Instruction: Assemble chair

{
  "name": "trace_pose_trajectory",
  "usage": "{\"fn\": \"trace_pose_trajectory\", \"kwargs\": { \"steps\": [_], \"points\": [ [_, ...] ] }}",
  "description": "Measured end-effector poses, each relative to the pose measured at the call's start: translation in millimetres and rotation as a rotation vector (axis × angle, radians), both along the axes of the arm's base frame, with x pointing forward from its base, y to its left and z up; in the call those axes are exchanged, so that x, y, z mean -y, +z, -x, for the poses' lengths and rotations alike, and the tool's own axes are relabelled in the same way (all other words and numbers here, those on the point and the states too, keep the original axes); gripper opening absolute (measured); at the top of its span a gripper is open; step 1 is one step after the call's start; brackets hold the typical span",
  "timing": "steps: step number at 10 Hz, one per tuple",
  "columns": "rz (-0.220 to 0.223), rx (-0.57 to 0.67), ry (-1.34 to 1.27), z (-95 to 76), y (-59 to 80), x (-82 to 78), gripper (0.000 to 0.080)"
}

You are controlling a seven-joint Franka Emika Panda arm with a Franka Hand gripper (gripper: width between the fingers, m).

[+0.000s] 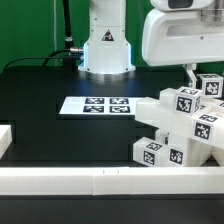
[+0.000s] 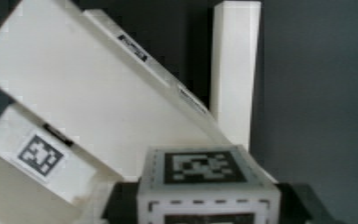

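The chair shows as a cluster of chunky white tagged parts [image 1: 180, 125] at the exterior view's right, near the front rail. My gripper [image 1: 190, 73] comes down onto the top of that cluster. In the wrist view, my gripper [image 2: 208, 202] is shut on a white chair block [image 2: 197, 166] with a square tag on its face, and a dark finger [image 2: 130, 200] presses each side. Beside the block lies a broad, tilted white chair panel [image 2: 91, 92] bearing a tag. A long white bar [image 2: 238, 62] stands past it. The cluster's lower joints are hidden.
The marker board [image 1: 95, 104] lies flat on the black table in the middle. A long white border rail [image 1: 90, 181] runs along the front edge, and a short rail piece [image 1: 5, 141] sits at the exterior view's left. The robot base [image 1: 105, 50] stands at the back.
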State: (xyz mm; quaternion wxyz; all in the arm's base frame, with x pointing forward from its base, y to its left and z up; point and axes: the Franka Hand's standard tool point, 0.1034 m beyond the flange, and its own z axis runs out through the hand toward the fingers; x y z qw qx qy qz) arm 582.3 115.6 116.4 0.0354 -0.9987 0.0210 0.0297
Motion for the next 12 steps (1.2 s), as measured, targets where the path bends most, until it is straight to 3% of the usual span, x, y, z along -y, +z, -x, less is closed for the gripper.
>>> {"fn": "trace_pose_trajectory", "kwargs": {
  "steps": [7,10,11,12],
  "points": [
    [0.001,-0.071,-0.745,0.1,-0.9,2.2,0.0279],
    [0.005,-0.082,-0.868,-0.3,-0.9,1.9,0.0279],
    [0.004,-0.081,-0.852,-0.2,-1.0,1.9,0.0379],
    [0.005,-0.078,-0.823,-0.4,-0.7,1.8,0.0379]
  ]
}}
